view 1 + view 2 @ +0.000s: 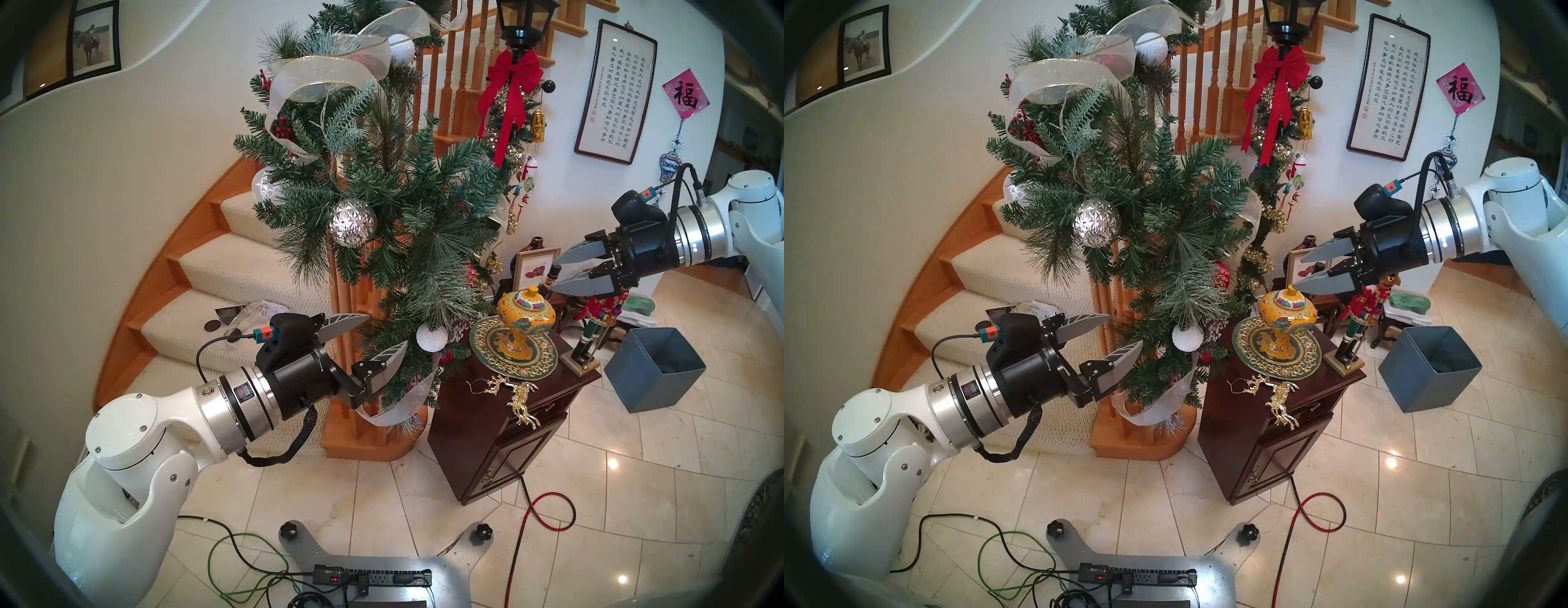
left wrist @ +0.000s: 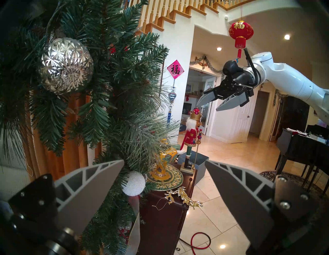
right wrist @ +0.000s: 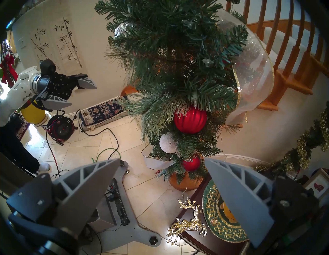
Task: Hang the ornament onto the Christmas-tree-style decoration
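Ornament: shiny gold metallic chain of leaping antlered reindeer figures (image 1: 515, 392) is lying on the front edge of the dark wooden cabinet (image 1: 488, 450), its lower figures drooping over the edge, thin string loop trailing toward the garland side. Nobody is touching it.
Why it is lying there: draped at the open edge, clear of the green-and-gold round mat (image 1: 515, 346), it looks easy to reach from above or in front.
Decoration: big bushy green artificial pine garland (image 1: 394, 199) with sheer white-gold ribbon is hanging down the stair post, its lower tip just beside the cabinet, so the carry looks short.
Left gripper (image 1: 369, 339): jaws are gaping wide and holding nothing, hovering against the garland's lower boughs near the white snowy ball (image 1: 432, 337).
Right gripper (image 1: 562, 271): jaws are parted, empty, poised above the yellow lidded porcelain jar (image 1: 526, 320), well above the reindeer.
Stage: pick-up not yet begun, I'd say.
Next move, my guess: the right arm is best placed to drop down onto the figures or the loop.
Risk: jar and red nutcracker (image 1: 594, 327) are crowding the cabinet top, so a careless descent could knock them.
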